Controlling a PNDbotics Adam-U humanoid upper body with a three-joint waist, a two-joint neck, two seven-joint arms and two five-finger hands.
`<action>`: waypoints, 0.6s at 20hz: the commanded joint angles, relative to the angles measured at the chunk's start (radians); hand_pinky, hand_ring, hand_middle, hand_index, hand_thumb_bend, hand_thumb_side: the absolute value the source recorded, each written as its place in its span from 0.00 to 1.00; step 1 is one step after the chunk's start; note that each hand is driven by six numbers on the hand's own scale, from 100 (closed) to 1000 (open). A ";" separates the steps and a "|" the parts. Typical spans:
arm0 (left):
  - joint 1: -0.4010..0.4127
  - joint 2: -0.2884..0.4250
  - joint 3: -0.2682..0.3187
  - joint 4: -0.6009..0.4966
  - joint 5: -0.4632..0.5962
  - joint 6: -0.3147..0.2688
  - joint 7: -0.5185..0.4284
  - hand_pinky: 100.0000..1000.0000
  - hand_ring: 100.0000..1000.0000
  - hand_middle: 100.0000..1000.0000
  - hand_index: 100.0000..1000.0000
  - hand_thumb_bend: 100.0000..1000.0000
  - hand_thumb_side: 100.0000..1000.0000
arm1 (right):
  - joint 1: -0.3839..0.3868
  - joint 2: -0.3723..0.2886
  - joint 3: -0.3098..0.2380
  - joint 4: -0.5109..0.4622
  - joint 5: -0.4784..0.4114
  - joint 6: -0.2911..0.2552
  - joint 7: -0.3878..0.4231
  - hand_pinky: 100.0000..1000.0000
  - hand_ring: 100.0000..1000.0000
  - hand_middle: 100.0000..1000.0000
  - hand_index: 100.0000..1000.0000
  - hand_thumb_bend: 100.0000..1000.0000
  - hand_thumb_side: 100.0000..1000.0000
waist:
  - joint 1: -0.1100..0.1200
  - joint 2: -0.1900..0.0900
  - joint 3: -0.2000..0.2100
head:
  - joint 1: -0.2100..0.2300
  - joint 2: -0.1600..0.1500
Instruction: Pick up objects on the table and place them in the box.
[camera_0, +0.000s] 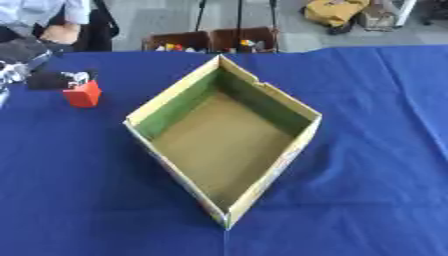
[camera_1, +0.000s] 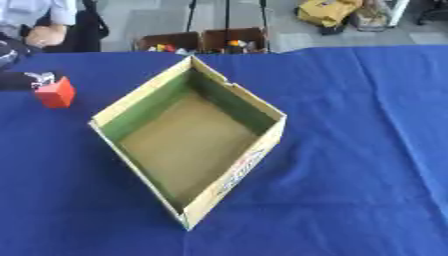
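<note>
An open cardboard box (camera_0: 302, 112) with green inner walls and a brown floor stands cornerwise in the middle of the blue table; nothing shows inside it. A red block (camera_0: 83, 95) sits on the cloth to the left of the box, near the far left edge. My left hand (camera_0: 48, 80), black with silver parts, reaches in from the left and lies right behind the block's top, touching or nearly touching it. Its grip on the block is hidden. My right hand shows in neither view.
The blue cloth (camera_0: 367, 150) covers the whole table, with wide bare cloth right of and in front of the box. Beyond the far edge, two brown crates (camera_0: 210, 41) with coloured items stand on the floor, and a yellow bag (camera_0: 334, 11) lies farther back.
</note>
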 joint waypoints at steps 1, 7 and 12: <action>-0.028 0.011 0.014 0.029 -0.015 0.026 0.022 0.61 0.83 0.85 1.00 0.38 1.00 | -0.010 -0.022 -0.002 -0.018 -0.004 0.001 0.003 0.74 0.71 0.71 0.79 0.00 0.74 | -0.001 -0.032 -0.003 | 0.007 -0.016; -0.037 -0.003 0.037 0.082 -0.011 0.052 0.082 0.54 0.80 0.83 1.00 0.40 1.00 | -0.016 -0.022 0.001 -0.018 -0.007 0.004 0.002 0.74 0.71 0.71 0.79 0.00 0.73 | -0.002 -0.017 -0.010 | 0.021 -0.030; -0.043 -0.011 0.057 0.116 -0.009 0.079 0.122 0.51 0.78 0.82 1.00 0.38 1.00 | -0.022 -0.021 0.002 -0.018 -0.010 0.006 0.004 0.74 0.71 0.70 0.79 0.00 0.73 | -0.003 -0.002 -0.016 | 0.038 -0.043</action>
